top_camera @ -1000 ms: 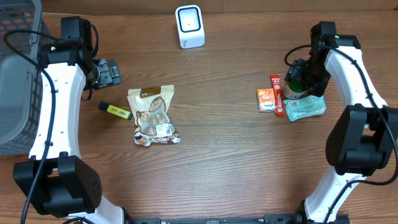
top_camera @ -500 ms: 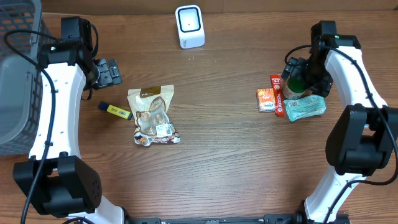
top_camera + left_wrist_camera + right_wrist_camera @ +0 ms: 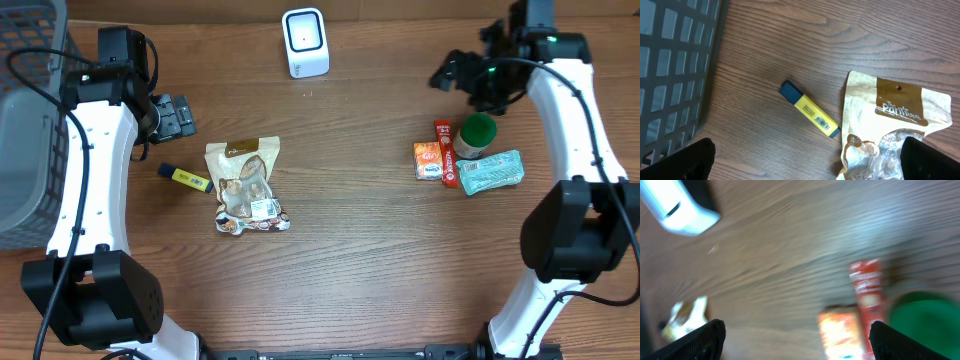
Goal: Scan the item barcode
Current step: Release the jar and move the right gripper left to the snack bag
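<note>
Green-lidded jar (image 3: 478, 133) is standing upright on the worktop (image 3: 360, 250) beside 3 packets (image 3: 490, 172), nearest the right arm (image 3: 572, 110); right tool (image 3: 450, 72) is hovering open and empty up-left of it in the overhead view, toward the scanner (image 3: 305, 42).

Blurred wood table (image 3: 790, 255), white scanner (image 3: 680, 210), red packet (image 3: 867, 287), orange packet (image 3: 837, 335), green lid (image 3: 922, 325)

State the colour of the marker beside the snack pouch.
The marker is yellow with a dark blue cap; left wrist view shows it best.
</note>
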`<act>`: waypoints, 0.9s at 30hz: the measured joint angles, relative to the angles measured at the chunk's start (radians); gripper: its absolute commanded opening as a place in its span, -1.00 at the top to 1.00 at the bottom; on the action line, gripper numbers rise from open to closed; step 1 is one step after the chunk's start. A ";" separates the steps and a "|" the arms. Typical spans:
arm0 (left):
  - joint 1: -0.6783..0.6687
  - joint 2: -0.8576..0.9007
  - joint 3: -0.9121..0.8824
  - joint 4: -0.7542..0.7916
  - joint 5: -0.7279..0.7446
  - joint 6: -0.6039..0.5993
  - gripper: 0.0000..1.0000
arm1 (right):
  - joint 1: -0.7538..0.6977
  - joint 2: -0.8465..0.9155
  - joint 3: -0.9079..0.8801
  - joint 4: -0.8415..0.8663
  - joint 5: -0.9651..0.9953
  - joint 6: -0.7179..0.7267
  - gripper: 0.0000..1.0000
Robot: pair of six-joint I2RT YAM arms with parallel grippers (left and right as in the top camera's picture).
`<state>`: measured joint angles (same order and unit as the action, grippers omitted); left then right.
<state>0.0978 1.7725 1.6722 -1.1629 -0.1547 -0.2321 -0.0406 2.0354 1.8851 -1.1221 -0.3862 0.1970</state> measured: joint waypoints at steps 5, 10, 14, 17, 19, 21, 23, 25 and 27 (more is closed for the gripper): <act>0.000 0.000 0.000 0.000 0.000 0.000 -1.00 | 0.158 0.000 -0.010 -0.004 -0.069 -0.003 -0.91; 0.000 0.000 0.000 0.000 0.000 0.000 -1.00 | 0.354 0.000 -0.017 0.040 -0.091 -0.010 -1.00; 0.000 0.000 0.000 0.000 0.000 0.000 -1.00 | 0.520 0.000 -0.020 0.133 -0.098 -0.012 -1.00; 0.000 0.000 0.000 0.000 0.000 0.000 -1.00 | 0.607 0.000 -0.021 0.188 -0.096 -0.011 -0.99; 0.000 0.000 0.000 0.000 0.000 0.000 -0.99 | 0.684 0.000 -0.021 0.225 -0.076 -0.011 -0.97; 0.000 0.000 0.000 0.000 0.000 0.000 -1.00 | 0.746 0.000 -0.023 0.253 -0.023 -0.011 -0.93; 0.000 0.000 0.000 0.000 0.000 0.000 -1.00 | 0.794 0.000 -0.023 0.282 0.036 -0.011 -0.93; 0.000 0.000 0.000 0.000 0.000 0.000 -1.00 | 0.841 0.000 -0.023 0.309 0.090 -0.012 -0.97; 0.000 0.000 0.000 0.000 0.000 0.000 -1.00 | 0.884 0.001 -0.023 0.339 0.126 -0.013 -1.00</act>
<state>0.0978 1.7725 1.6722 -1.1629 -0.1547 -0.2321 0.8433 2.0365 1.8618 -0.7830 -0.2607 0.1841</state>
